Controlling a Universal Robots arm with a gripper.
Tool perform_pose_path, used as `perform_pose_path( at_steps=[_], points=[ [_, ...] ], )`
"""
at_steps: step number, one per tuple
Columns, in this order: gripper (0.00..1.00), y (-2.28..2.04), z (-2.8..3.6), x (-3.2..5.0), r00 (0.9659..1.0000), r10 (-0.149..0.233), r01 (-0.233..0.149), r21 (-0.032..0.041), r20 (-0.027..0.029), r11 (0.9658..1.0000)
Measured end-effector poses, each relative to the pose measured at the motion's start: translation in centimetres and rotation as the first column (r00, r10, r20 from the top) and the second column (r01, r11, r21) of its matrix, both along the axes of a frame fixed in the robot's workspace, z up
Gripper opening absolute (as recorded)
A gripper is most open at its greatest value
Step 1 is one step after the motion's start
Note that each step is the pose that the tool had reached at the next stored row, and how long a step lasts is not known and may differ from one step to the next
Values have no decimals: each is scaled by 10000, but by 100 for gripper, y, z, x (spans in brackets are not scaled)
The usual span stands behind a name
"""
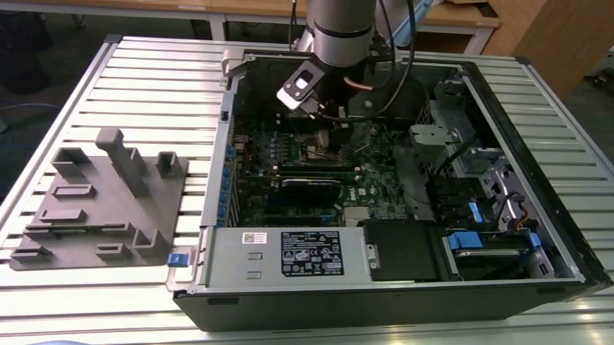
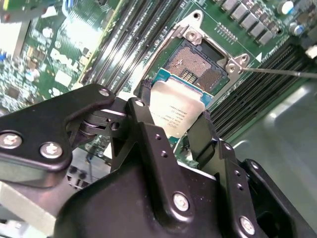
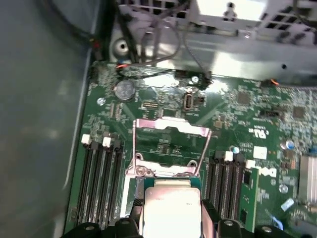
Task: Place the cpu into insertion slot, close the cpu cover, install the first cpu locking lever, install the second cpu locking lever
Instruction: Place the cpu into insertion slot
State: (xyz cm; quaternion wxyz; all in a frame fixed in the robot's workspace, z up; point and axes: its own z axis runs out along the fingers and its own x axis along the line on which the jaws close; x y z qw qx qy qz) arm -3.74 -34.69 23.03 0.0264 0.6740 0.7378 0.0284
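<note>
Exterior view from where I stand: the grey arm (image 1: 341, 32) reaches down into the far end of an open black computer case (image 1: 566, 237) lying on a ribbed metal table (image 1: 144, 79). A grey metal box (image 1: 240, 255) with a black label sits along the case's near edge. Out on the table, toward the exterior view's left, is a matt grey moulded fixture (image 1: 106, 201) with upright pegs.

In the second wrist view, the black, bolted gripper (image 2: 174, 113) is closed to the width of the cpu (image 2: 178, 105), pinching it by two opposite edges. The chip is a flat square with a dull silver face on a thin green base. It hangs partly over the near edge of the insertion slot (image 2: 198, 59), a square black socket with a fine glinting grid and a silvery rim, set into the green circuit board (image 2: 233, 22). I cannot tell whether the chip touches the socket. A thin wire lever (image 2: 277, 73) sticks out from the socket's corner.

In the first wrist view, the cpu cover (image 3: 171, 127), a thin silvery frame with a square cut-out, is swung open away from the socket. Long black memory slots (image 3: 99, 183) run on either side.
</note>
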Motion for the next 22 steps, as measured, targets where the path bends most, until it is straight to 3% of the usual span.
perform_pose_path(
  at_steps=[4, 13, 22],
  points=[
    [54, 0, -2, 0, 9983, -579, 579, 1, -1, 9983],
    [54, 0, -4, -1, 9983, -584, 584, 0, 0, 9983],
    [54, 4, -54, -52, 9983, -585, 585, 2, 5, 9983]
  ],
)
